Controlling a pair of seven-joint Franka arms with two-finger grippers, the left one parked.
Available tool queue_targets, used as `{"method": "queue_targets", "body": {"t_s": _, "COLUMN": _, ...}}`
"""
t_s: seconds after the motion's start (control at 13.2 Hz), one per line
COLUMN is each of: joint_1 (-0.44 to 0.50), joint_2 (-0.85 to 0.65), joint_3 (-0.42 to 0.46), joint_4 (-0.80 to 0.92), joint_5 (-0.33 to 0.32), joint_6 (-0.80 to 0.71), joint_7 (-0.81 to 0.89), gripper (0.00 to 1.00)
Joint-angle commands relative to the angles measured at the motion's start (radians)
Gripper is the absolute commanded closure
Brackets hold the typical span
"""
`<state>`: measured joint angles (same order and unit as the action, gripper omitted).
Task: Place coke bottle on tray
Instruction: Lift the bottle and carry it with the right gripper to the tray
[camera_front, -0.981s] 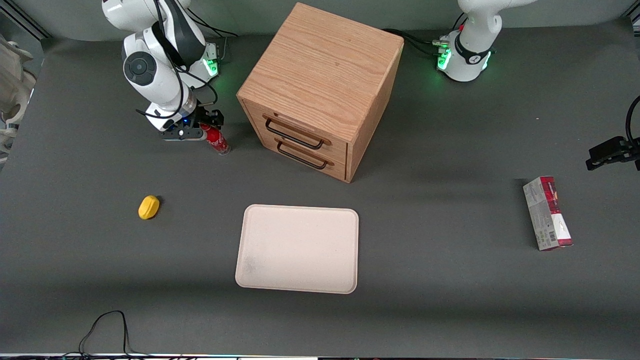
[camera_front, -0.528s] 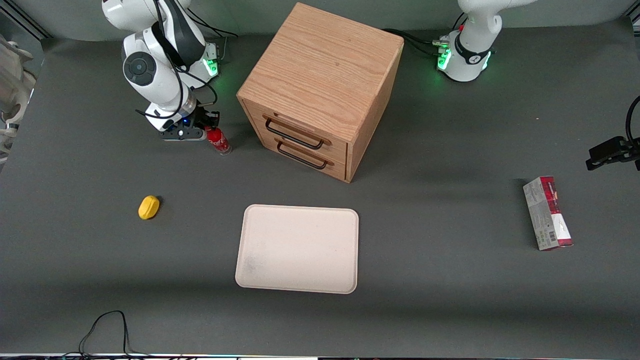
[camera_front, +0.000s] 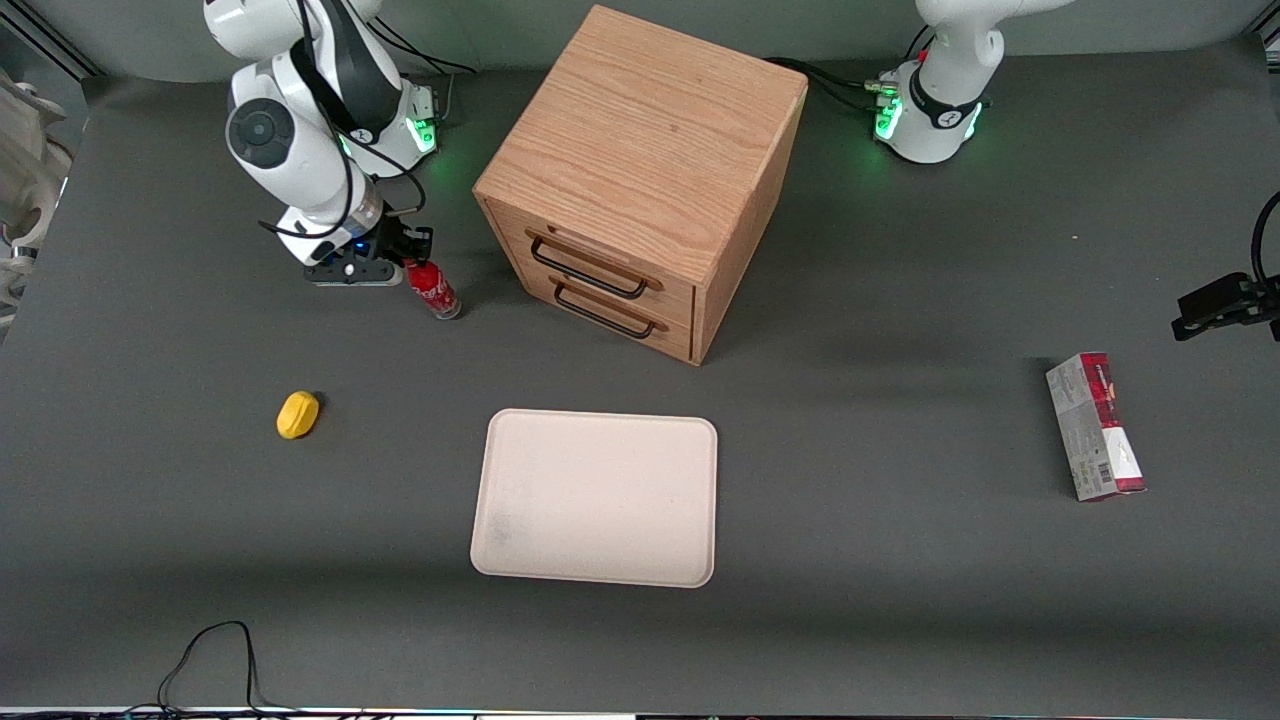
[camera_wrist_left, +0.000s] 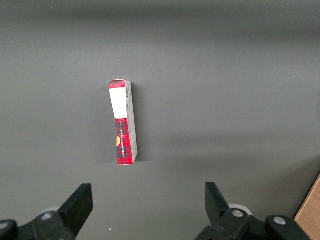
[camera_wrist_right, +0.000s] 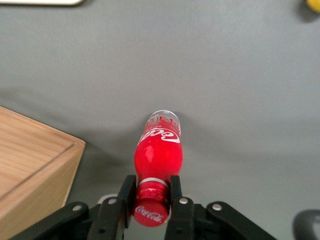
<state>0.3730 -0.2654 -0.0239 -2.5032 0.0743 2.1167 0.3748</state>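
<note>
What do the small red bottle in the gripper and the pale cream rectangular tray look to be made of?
The small red coke bottle, held at its neck by the right gripper beside the wooden drawer cabinet, looks like glossy clear plastic: highlights on the body, transparent base. The pale cream rectangular tray looks matte, faintly speckled, perhaps moulded plastic or fibre; the views leave that open.

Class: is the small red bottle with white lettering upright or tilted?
Upright. The small red bottle hangs about upright with its clear base toward the table, its cap clamped in the gripper.
</note>
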Motion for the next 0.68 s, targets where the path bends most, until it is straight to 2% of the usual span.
{"method": "queue_targets", "body": {"t_s": 0.0, "joint_1": -0.035, "joint_2": 0.078, "joint_3": -0.004, "joint_4": 0.255, "joint_5": -0.011, "joint_6": -0.2, "joint_7": 0.024, "gripper": 1.0}}
{"method": "queue_targets", "body": {"t_s": 0.3, "joint_1": -0.112, "joint_2": 0.274, "joint_3": -0.005, "joint_4": 0.77, "joint_5": -0.011, "joint_6": -0.565, "joint_7": 0.013, "gripper": 1.0}}
{"method": "queue_targets", "body": {"t_s": 0.45, "joint_1": -0.135, "joint_2": 0.371, "joint_3": -0.005, "joint_4": 0.976, "joint_5": -0.011, "joint_6": -0.658, "joint_7": 0.016, "gripper": 1.0}}
{"method": "queue_targets", "body": {"t_s": 0.6, "joint_1": -0.141, "joint_2": 0.425, "joint_3": -0.005, "joint_4": 1.064, "joint_5": -0.01, "joint_6": -0.675, "joint_7": 0.021, "gripper": 1.0}}
